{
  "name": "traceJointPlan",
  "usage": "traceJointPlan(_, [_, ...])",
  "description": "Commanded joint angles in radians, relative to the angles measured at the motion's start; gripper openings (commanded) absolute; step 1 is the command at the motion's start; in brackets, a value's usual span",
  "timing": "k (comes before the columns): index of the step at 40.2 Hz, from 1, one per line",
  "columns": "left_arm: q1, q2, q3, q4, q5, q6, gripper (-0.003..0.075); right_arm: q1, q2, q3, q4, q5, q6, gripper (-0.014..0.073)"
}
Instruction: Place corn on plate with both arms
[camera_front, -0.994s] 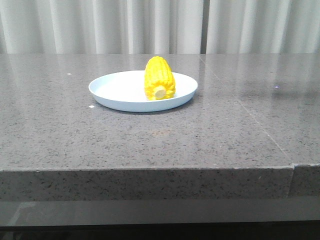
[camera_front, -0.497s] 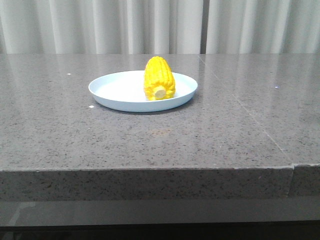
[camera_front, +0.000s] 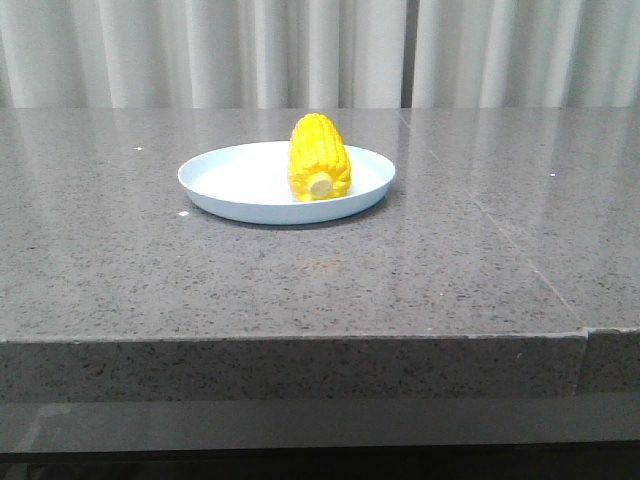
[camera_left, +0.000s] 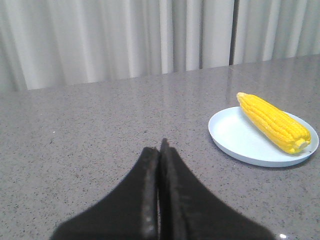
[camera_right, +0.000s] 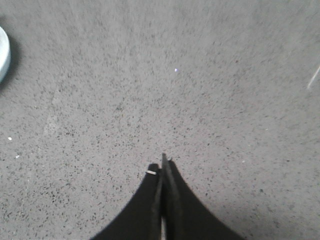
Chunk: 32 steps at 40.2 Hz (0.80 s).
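Note:
The yellow corn (camera_front: 318, 157) lies on the pale blue-white plate (camera_front: 230, 180), stub end toward the camera, on the plate's right half. Both also show in the left wrist view: the corn (camera_left: 272, 122) on the plate (camera_left: 235, 137). My left gripper (camera_left: 160, 150) is shut and empty, over bare table well short of the plate. My right gripper (camera_right: 163, 165) is shut and empty over bare table; only the plate's edge (camera_right: 3, 52) shows in that view. Neither arm shows in the front view.
The grey speckled stone table (camera_front: 450, 260) has a seam running toward the front right (camera_front: 520, 255) and a front edge (camera_front: 300, 340). White curtains (camera_front: 300, 50) hang behind the table.

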Motion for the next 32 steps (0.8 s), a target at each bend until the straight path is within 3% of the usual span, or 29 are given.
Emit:
traceJointPlan(1, [-0.008, 0.011, -0.025, 0.000, -0.071, 0.001, -0.0020, -0.005, -0.112, 0.030, -0.030, -0.118, -0.012, -0.0067])
traceJointPlan(14, [-0.008, 0.011, -0.025, 0.000, -0.071, 0.001, -0.0020, -0.005, -0.386, 0.171, -0.030, -0.239, -0.012, -0.0067])
traceJointPlan(32, [-0.008, 0.011, -0.025, 0.000, -0.071, 0.001, -0.0020, -0.005, -0.401, 0.177, -0.030, -0.257, -0.012, -0.0067])
